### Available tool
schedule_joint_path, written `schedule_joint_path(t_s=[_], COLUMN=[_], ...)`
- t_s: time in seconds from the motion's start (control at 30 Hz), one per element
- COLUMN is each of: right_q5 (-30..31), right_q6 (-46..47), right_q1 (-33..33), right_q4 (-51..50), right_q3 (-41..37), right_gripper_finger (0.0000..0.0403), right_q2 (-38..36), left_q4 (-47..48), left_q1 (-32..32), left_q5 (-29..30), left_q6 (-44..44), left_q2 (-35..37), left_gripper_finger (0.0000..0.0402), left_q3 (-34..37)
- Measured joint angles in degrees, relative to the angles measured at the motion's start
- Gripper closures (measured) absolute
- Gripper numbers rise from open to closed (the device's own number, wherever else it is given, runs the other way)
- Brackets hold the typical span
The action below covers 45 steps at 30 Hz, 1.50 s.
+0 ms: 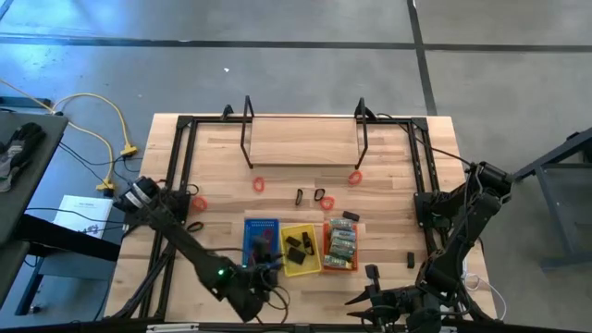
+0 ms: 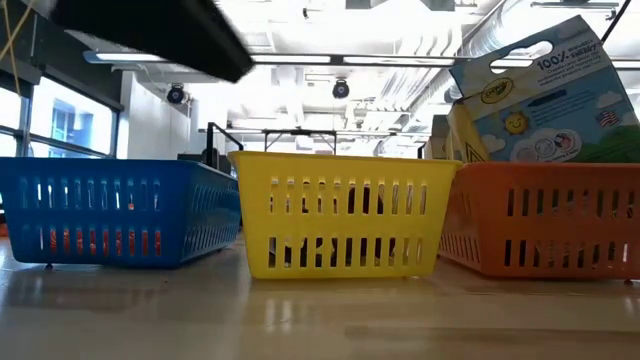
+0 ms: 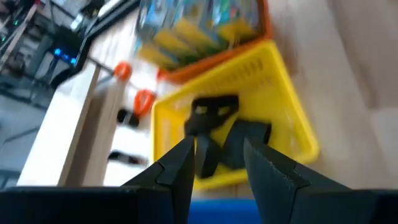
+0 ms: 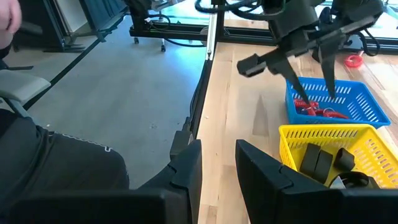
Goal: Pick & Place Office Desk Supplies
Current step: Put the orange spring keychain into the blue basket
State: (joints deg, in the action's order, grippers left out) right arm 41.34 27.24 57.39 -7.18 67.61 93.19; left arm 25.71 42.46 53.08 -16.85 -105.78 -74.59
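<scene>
Left gripper (image 1: 268, 266) over blue tray (image 1: 260, 231).
I see its fingers spread, holding nothing; right gripper (image 4: 217, 163) idles at the bench edge, slightly parted.

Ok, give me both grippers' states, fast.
Left gripper: open, empty, above the blue tray by the yellow tray.
Right gripper: open, holding nothing, waiting at the table's near edge.

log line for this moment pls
left gripper: open above blue tray | right gripper: open, idle at table edge | black clips: in yellow tray
</scene>
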Motion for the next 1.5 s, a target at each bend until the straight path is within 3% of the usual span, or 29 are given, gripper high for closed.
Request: schedule_joint_path(t_s=[0.1, 0.23, 0.43, 0.53, 0.6, 0.83, 1.07, 1.27, 1.5], right_q5=[0.0, 0.0, 0.1, 0.1, 0.2, 0.1, -1.3, -1.2, -1.1], right_q6=[0.0, 0.1, 0.0, 0.0, 0.1, 1.2, 3.5, 4.2, 4.7], right_q1=[0.0, 0.0, -0.5, -1.0, -1.3, -1.6, -1.5, -1.5, -1.6], right_q4=[0.0, -0.3, -0.3, -0.3, -0.4, -0.5, -3.2, -2.2, 4.4], right_q3=[0.0, 0.0, 0.0, 0.0, 0.0, 0.0, 0.0, -1.4, -6.3], right_gripper_finger=[0.0318, 0.0318, 0.0318, 0.0318, 0.0318, 0.0318, 0.0318, 0.0318, 0.0318], right_q2=[0.0, 0.0, 0.0, 0.0, 0.0, 0.0, 0.0, 0.0, 0.0], left_q4=[11.3, 28.4, 54.6, 64.4, 63.8, 60.1, 54.8, 52.4, 46.6], left_q1=[2.1, 4.7, 4.6, 2.7, 0.8, -8.2, -20.1, -26.4, -29.2], left_q5=[1.2, -1.4, -15.0, -22.2, -24.9, -30.9, -45.2, -47.8, -48.3], left_q6=[-9.3, -30.0, -64.5, -75.2, -74.4, -58.3, -51.3, -44.7, -38.5], left_q2=[0.9, 4.0, 9.0, 10.2, 11.5, 13.2, 13.2, 13.2, 13.2], left_gripper_finger=[0.0270, 0.0270, 0.0270, 0.0270, 0.0270, 0.0270, 0.0270, 0.0270, 0.0270], left_q3=[0.0, 0.0, 0.0, 0.2, 1.2, 6.6, 13.7, 16.6, 20.4])
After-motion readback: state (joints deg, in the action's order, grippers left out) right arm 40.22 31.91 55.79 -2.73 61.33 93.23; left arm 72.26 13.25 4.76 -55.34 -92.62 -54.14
